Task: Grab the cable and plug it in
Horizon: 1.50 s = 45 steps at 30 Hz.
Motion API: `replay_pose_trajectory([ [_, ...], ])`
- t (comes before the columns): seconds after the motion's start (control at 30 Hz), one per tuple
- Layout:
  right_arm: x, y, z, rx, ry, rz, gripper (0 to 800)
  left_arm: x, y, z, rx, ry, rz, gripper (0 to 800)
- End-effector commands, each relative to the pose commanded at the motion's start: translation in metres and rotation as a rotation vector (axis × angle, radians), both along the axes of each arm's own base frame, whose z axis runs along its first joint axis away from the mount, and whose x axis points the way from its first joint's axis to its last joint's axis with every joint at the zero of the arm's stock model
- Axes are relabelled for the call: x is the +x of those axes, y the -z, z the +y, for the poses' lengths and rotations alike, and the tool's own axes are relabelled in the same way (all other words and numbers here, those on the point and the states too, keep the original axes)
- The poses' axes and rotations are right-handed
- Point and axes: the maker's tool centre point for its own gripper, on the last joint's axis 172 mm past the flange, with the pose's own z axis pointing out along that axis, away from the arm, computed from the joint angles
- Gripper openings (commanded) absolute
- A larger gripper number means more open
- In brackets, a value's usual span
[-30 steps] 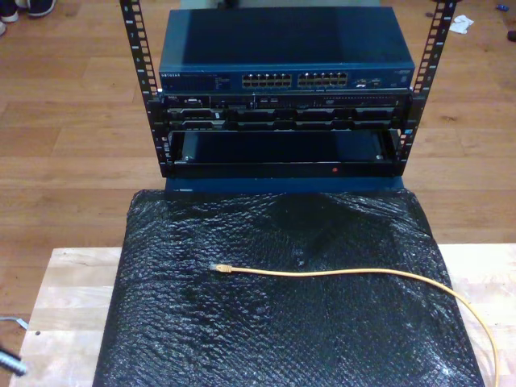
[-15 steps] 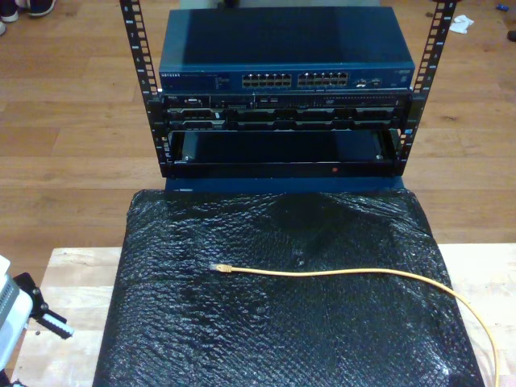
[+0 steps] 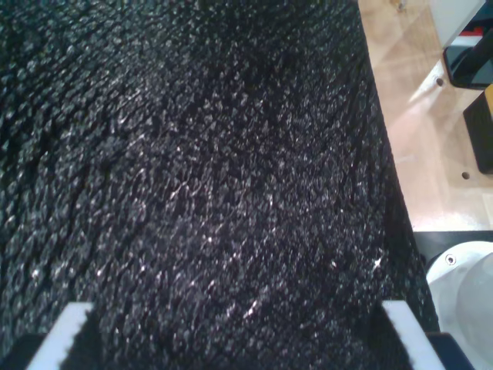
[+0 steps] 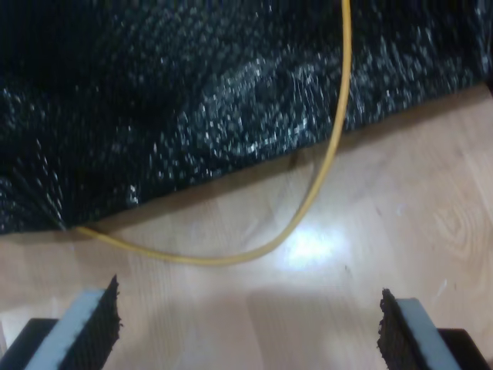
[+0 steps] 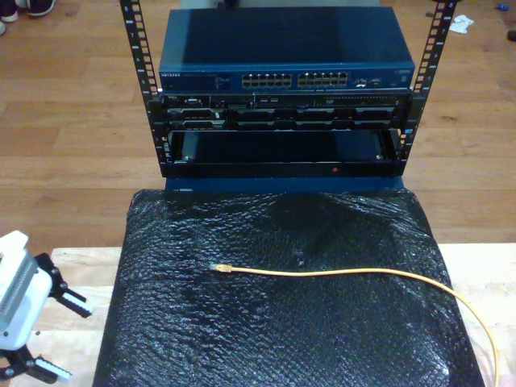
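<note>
The yellow-orange cable (image 5: 339,272) lies across the black bubble-wrap mat (image 5: 282,339), its clear plug (image 5: 216,267) pointing to the exterior view's left. Its other end runs off the mat at the exterior view's right. My first gripper (image 5: 64,339) stands open at the exterior view's lower left, beside the mat's edge and well away from the plug. Its wrist view shows its fingertips (image 3: 73,327) wide apart over the bare mat (image 3: 200,169). My second gripper (image 4: 246,324) is open above the wooden table (image 4: 400,231), where a loop of the cable (image 4: 323,169) curves off the mat.
Beyond the table stands a rack (image 5: 141,89) holding a blue network switch (image 5: 282,48) with rows of ports (image 5: 294,80), and further units and an open bay (image 5: 282,149) below. Light wooden table (image 5: 76,262) borders the mat on both sides.
My first gripper has come up into the exterior view from its lower left corner and moved toward the mat. The cable has not moved.
</note>
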Motion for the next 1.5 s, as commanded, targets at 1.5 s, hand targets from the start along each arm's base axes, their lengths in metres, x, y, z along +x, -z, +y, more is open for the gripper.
replay_pose_trajectory([
  [1.5, 0.101, 0.044, 0.278, -0.371, -0.267, -0.038, 799, 0.08, 0.0, 0.003, 0.101, -0.21, -0.08, 800],
])
